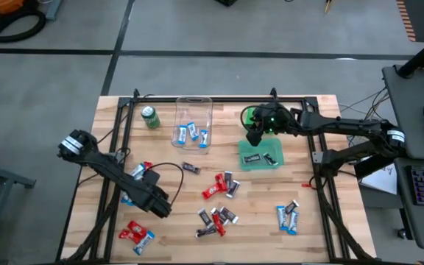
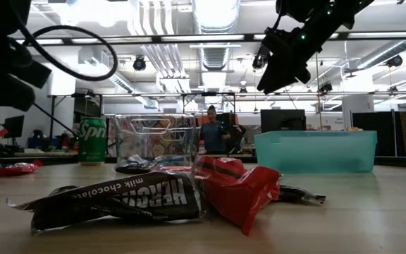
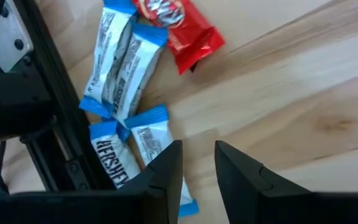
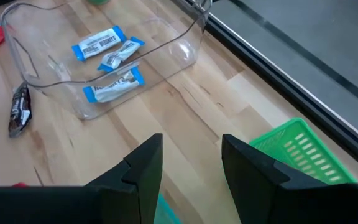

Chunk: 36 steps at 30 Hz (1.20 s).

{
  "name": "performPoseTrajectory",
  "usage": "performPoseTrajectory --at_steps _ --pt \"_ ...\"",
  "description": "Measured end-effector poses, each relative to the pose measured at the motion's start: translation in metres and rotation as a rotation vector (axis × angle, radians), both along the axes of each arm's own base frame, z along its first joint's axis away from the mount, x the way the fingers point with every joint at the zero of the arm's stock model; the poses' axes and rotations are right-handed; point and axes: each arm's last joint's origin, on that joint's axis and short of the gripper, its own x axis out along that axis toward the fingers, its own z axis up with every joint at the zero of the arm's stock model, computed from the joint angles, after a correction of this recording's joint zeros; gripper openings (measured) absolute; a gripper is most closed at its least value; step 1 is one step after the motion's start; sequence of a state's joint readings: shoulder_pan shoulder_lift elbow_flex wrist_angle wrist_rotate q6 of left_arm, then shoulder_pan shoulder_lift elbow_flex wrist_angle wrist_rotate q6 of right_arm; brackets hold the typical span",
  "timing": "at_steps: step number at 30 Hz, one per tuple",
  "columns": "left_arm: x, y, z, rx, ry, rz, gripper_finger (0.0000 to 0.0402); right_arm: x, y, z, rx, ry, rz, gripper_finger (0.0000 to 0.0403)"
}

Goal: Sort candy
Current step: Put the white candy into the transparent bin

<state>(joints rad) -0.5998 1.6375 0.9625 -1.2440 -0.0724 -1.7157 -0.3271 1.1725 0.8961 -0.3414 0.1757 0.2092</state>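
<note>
Candy (image 1: 218,185) is scattered over the wooden table (image 1: 322,235): a mixed red and black cluster mid-table, more toward the near edge, blue-and-white pairs near the right edge and left edge, red ones at the near-left corner. Three blue-and-white bars sit in the clear bin (image 1: 194,118) near the far edge; two dark bars lie in the green bin (image 1: 260,155) just right of it.

The low view gets wrapper text: a black-and-silver bar (image 2: 118,197) reading "milk chocolate", touching a crumpled red one (image 2: 235,187). It also shows the green soda can (image 2: 92,141) and a person (image 2: 211,131) far back, too small to detail.

Left wrist view: four blue-and-white bars (image 3: 124,65) beside the frame rail, one red bar (image 3: 180,25) cut off at the picture edge. Left gripper (image 3: 197,171) is low over that group near the left edge, narrow gap, nothing between the fingers (image 3: 166,174); one blue bar is partly hidden behind a finger.

Right gripper (image 4: 190,165) hangs above the table near the green bin's far edge, jaws moderately apart, empty. Its wrist view shows the clear bin's contents plainly.
</note>
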Motion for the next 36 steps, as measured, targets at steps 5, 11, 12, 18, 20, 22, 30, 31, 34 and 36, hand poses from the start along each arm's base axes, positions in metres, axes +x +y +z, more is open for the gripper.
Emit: performPoseTrajectory --at_steps 5,11,12,18,20,22,30,31,34,36 --pt "-0.014 0.005 -0.003 -0.027 -0.021 -0.007 0.0076 0.0 0.001 -0.001 0.001 0.002 0.002 0.0153" --pt "-0.031 0.009 -0.008 -0.056 -0.102 0.057 0.0077 0.001 0.003 -0.001 0.001 0.004 0.011 0.0153" --pt "-0.034 0.009 -0.009 -0.058 -0.096 0.076 0.008 0.001 0.003 -0.001 0.001 0.005 0.014 0.0153" --pt "-0.038 0.009 -0.013 -0.063 -0.07 0.107 0.0127 0.001 0.004 -0.001 0.002 0.007 0.016 0.0153" --pt "-0.039 0.01 -0.015 -0.055 -0.062 0.107 0.0148 0.001 0.004 -0.001 0.002 0.007 0.016 0.0153" --pt "-0.039 0.011 -0.018 -0.045 -0.049 0.107 0.0165 0.001 0.004 -0.001 0.002 0.008 0.016 0.0153" --pt "-0.042 0.013 -0.032 -0.04 -0.05 0.114 0.0166 -0.001 0.004 -0.006 0.007 0.023 0.016 0.0153" --pt "-0.043 0.013 -0.034 -0.042 -0.055 0.116 0.016 -0.001 0.005 -0.007 0.008 0.025 0.016 0.0153" --pt "-0.043 0.013 -0.036 -0.05 -0.068 0.121 0.0132 -0.002 0.005 -0.009 0.01 0.032 0.016 0.0153" --pt "-0.042 0.013 -0.035 -0.05 -0.072 0.127 0.0108 -0.002 0.005 -0.01 0.012 0.036 0.016 0.0153"
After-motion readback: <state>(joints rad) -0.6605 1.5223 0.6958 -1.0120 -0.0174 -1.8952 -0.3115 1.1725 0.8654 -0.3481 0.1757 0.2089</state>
